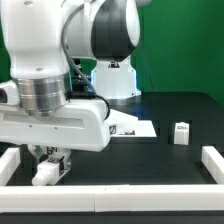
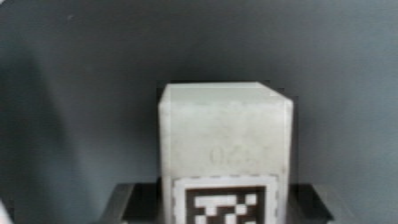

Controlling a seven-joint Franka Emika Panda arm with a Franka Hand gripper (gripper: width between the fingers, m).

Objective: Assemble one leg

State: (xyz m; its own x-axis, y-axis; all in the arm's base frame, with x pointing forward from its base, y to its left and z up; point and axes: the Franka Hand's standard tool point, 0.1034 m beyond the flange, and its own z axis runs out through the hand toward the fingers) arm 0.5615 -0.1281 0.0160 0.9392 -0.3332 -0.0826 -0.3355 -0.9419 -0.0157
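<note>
In the exterior view my gripper (image 1: 51,160) hangs low at the exterior view's left, near the front rail. It is shut on a white stubby leg (image 1: 44,175) whose lower end sticks out below the fingers. In the wrist view this leg (image 2: 222,130) stands out lengthwise from the gripper (image 2: 222,208), with a black-and-white tag on the end near the jaws. A dark finger (image 2: 139,200) shows on each side of it. A second leg (image 1: 181,133) stands alone on the black table at the exterior view's right.
The marker board (image 1: 132,128) lies on the table behind the arm. White rails (image 1: 213,163) frame the black table at the front and both sides. A white stand (image 1: 116,78) rises at the back. My arm's body hides the table's left part.
</note>
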